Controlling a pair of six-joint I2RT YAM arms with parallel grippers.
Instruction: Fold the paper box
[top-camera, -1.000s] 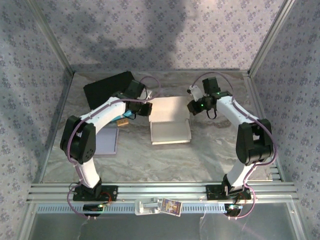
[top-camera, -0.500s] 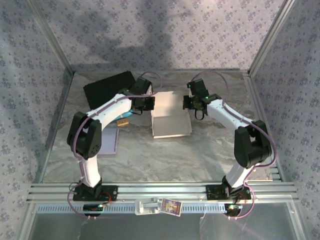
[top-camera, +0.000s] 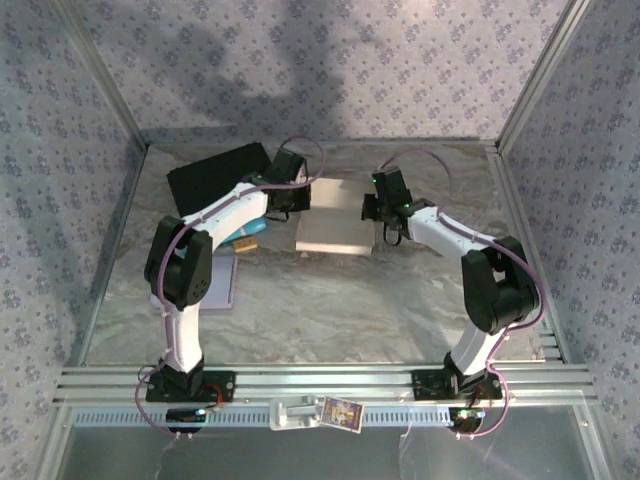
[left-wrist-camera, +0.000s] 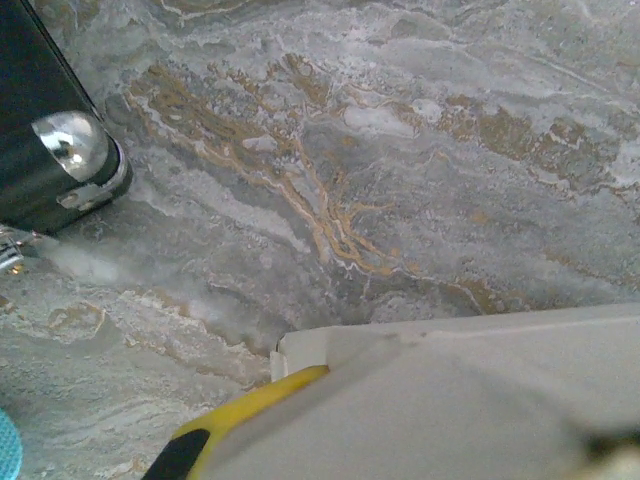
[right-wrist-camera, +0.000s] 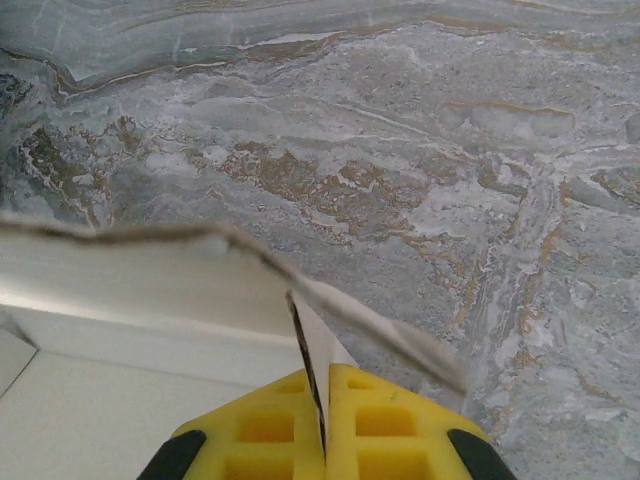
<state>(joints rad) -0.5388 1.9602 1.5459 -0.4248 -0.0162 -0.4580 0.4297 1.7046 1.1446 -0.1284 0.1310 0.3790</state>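
The white paper box (top-camera: 335, 232) sits on the grey marble-patterned table (top-camera: 330, 310) toward its far side, between the 2 arms. The right gripper (top-camera: 368, 208) is at the box's right far corner. In the right wrist view its 2 yellow fingers (right-wrist-camera: 265, 420) are pressed together on a thin white flap standing edge-on between them. The left gripper (top-camera: 300, 200) is at the box's left far corner, jaws closed. A white panel lies over its yellow finger (left-wrist-camera: 250, 405), and whether it pinches that panel cannot be told
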